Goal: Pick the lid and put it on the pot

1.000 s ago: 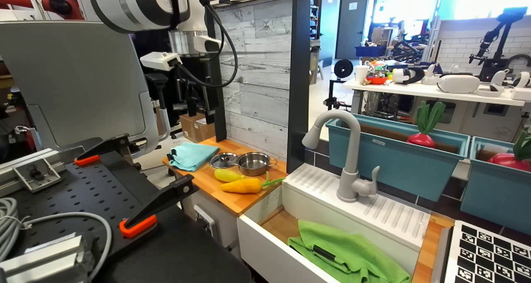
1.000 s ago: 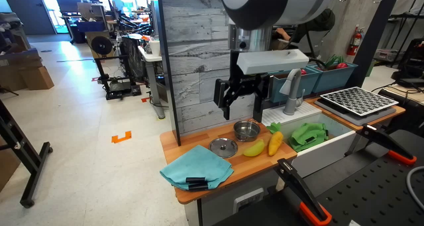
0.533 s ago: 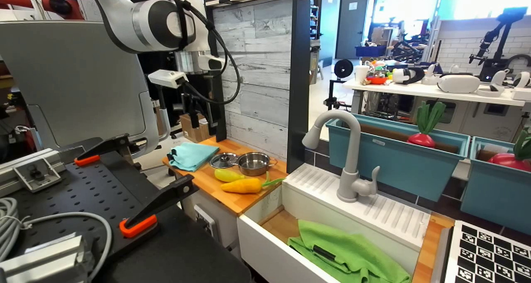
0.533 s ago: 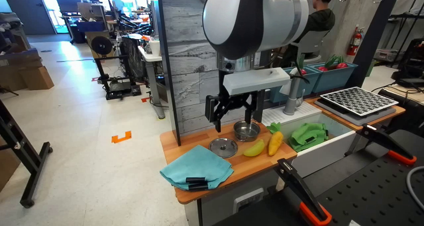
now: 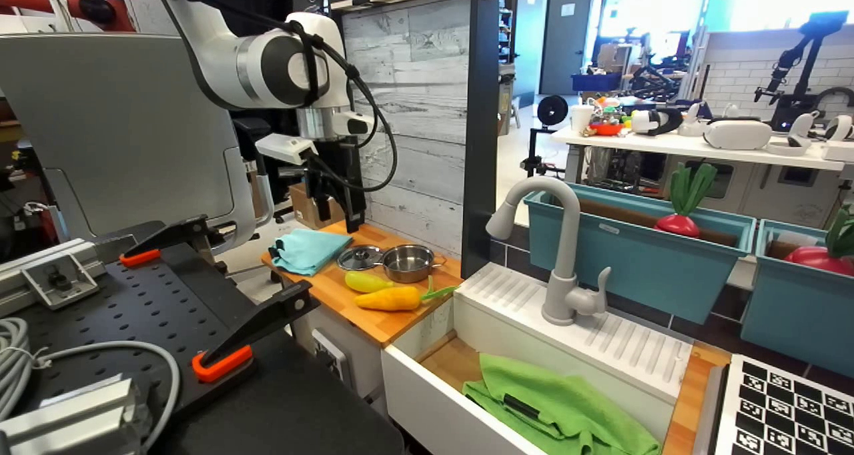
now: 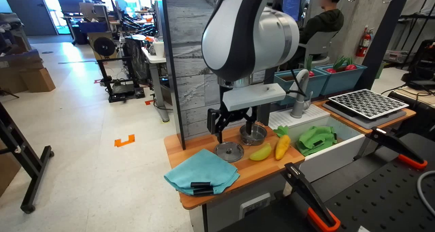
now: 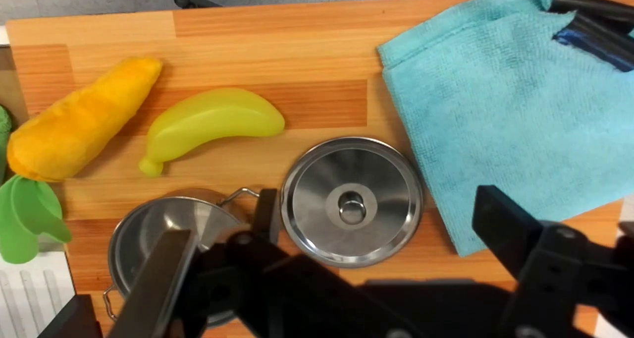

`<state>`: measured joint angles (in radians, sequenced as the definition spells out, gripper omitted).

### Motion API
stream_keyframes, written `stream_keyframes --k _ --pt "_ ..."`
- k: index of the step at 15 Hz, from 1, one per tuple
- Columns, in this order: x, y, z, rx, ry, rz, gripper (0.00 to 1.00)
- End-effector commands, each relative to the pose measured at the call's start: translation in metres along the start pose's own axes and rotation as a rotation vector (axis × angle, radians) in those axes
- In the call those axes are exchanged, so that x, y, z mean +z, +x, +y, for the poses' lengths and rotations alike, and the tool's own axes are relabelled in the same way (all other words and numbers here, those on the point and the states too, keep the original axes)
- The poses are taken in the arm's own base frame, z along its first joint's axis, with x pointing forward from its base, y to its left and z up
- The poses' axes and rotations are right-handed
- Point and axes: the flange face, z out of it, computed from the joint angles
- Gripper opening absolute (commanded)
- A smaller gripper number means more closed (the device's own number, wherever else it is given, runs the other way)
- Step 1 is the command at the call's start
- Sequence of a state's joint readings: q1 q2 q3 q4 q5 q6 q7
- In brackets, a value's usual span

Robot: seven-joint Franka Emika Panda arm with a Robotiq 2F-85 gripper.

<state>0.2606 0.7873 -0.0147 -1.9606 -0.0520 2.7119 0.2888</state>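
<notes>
The lid, round shiny metal with a small knob, lies flat on the wooden counter in both exterior views (image 5: 360,257) (image 6: 229,152) and the wrist view (image 7: 346,174). The pot is low, steel and open-topped, beside the lid in both exterior views (image 5: 408,268) (image 6: 254,139); in the wrist view the pot (image 7: 143,229) is partly hidden by my left-hand finger. My gripper (image 6: 234,136) is open and empty above the counter, fingers pointing down. In the wrist view my gripper (image 7: 377,208) has its fingers spread wide, the lid nearer the left-hand finger.
A yellow-green banana (image 7: 213,120) and an orange carrot (image 7: 84,120) lie beside the lid and pot. A folded blue cloth (image 7: 510,115) lies close to the lid's other side. A plank wall (image 6: 204,65) stands behind; the sink (image 5: 460,408) adjoins the counter.
The arm and gripper have moved down toward the counter over the lid and pot. The gripper stays open. The lid, pot and other objects have not moved.
</notes>
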Motion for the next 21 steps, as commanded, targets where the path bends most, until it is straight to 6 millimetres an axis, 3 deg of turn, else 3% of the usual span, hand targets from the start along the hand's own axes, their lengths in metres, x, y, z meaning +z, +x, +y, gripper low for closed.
stream_keyframes --k 1,21 --pt "0.018 0.014 -0.006 0.001 0.001 0.021 1.00" --pt "0.066 0.039 -0.013 0.005 0.004 0.005 1.00"
